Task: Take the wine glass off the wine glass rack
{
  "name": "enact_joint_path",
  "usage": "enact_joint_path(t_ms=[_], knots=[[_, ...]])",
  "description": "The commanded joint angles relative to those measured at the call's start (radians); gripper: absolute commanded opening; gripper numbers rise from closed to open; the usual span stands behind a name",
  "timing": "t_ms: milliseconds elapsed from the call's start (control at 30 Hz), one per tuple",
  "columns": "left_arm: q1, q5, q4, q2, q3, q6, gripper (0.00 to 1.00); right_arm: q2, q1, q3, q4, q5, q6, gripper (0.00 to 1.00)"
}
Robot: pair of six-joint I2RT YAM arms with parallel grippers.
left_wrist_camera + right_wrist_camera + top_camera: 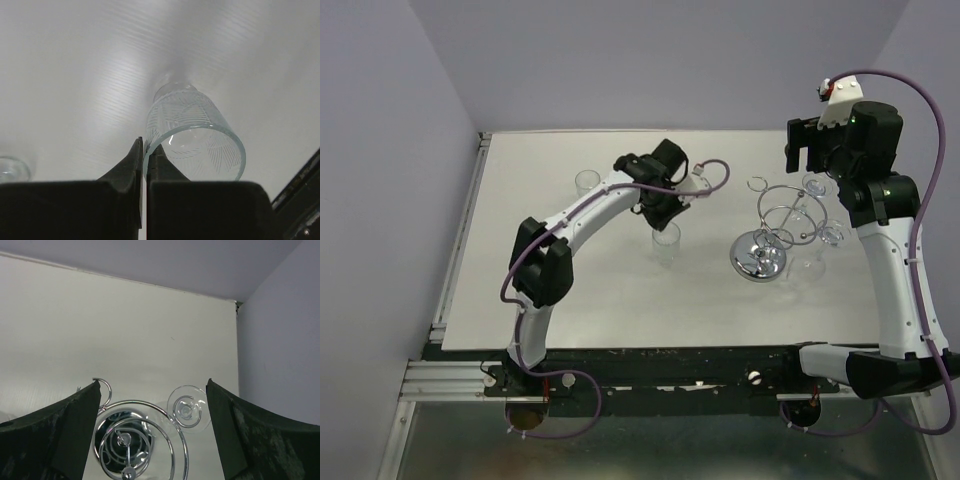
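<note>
Right wrist: right gripper (152,385) spread wide over rack (129,471) — wine glass (187,409) hangs in loop right of rack post. Best: drop straight, pinch stem, slide out along loop. Left gripper (145,150) pinches etched glass (200,125) rim — left of rack.

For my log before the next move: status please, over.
Left gripper shut on etched glass rim. Right gripper open, over wine glass rack. Wine glass hangs on rack, no obstacle seen.
</note>
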Motion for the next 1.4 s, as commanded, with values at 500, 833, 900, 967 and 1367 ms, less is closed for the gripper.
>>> enact_joint_path(t_ms=[500, 833, 900, 967, 1367], knots=[[0.335, -0.068, -0.084, 0.310, 0.556, -0.047, 0.00, -0.057, -0.018, -0.148, 0.024, 0.035, -0.088, 0.93], [0.386, -0.104, -0.094, 0.322, 0.549, -0.049, 0.00, -0.053, -0.036, -0.208, 0.027, 0.027, -0.094, 0.93], [0.400, -0.113, -0.091, 0.325, 0.544, -0.041, 0.00, -0.047, -0.038, -0.205, 0.027, 0.024, -0.096, 0.93], [0.415, -0.111, -0.091, 0.333, 0.553, -0.033, 0.00, -0.039, -0.038, -0.197, 0.027, 0.019, -0.094, 0.93], [0.456, -0.101, -0.076, 0.373, 0.563, -0.013, 0.00, 0.010, -0.038, -0.142, 0.019, 0.002, -0.084, 0.93]])
